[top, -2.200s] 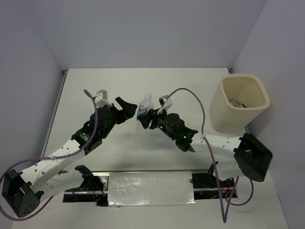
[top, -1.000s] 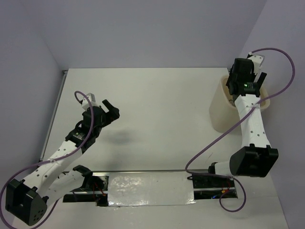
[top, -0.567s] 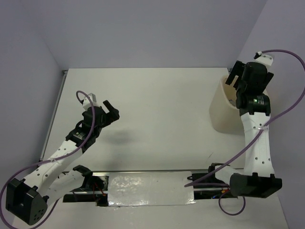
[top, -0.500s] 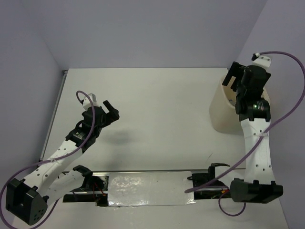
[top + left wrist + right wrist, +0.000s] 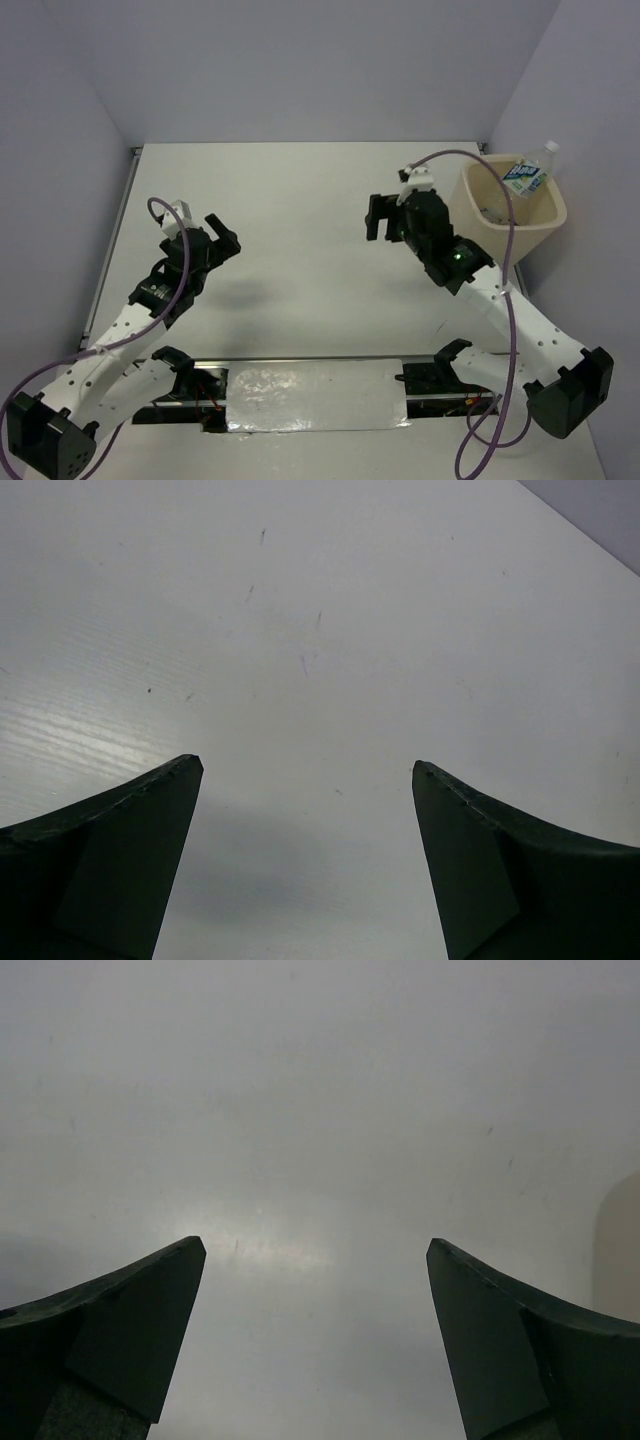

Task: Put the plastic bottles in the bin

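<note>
Black left gripper (image 5: 225,232) and right gripper (image 5: 372,218) are being held spread wide, empty, above the table (image 5: 300,180); a clear bottle (image 5: 527,175) is being shown tilted at the bin (image 5: 530,232) rim, lower end indistinct.

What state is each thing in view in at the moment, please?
Bin: upright, open at the top.
Bottle: tilted inside the bin, cap end poking above the far rim.
Left gripper: open, empty, above the table.
Right gripper: open, empty, above the table.
</note>
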Available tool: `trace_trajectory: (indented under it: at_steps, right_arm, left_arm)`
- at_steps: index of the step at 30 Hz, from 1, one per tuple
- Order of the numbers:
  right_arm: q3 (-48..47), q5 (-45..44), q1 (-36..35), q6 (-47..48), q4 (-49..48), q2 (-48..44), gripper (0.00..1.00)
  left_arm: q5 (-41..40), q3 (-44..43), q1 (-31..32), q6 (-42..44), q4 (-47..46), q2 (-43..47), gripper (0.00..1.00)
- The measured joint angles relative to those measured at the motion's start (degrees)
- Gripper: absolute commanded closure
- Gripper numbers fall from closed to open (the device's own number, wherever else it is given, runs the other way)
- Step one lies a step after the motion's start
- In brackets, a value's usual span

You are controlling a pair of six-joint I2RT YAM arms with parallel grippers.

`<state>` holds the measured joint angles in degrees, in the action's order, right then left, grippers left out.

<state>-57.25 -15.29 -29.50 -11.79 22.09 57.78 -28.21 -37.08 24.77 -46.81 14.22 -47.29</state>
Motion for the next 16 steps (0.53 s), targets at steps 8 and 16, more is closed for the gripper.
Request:
trace_trajectory:
  at_steps: [8,16]
  right_arm:
    - [17.44,-1.90,-4.26,-7.69,-10.67,-0.17,0.00]
    - [22.86,-4.07,-4.28,-10.78,-20.79,-7.91,0.00]
  left_arm:
    - [-1.66,3.82,0.00,-0.37,1.07,2.69,0.01]
    - [-2.43,4.39,0.00,-1.44,2.12,3.32,0.01]
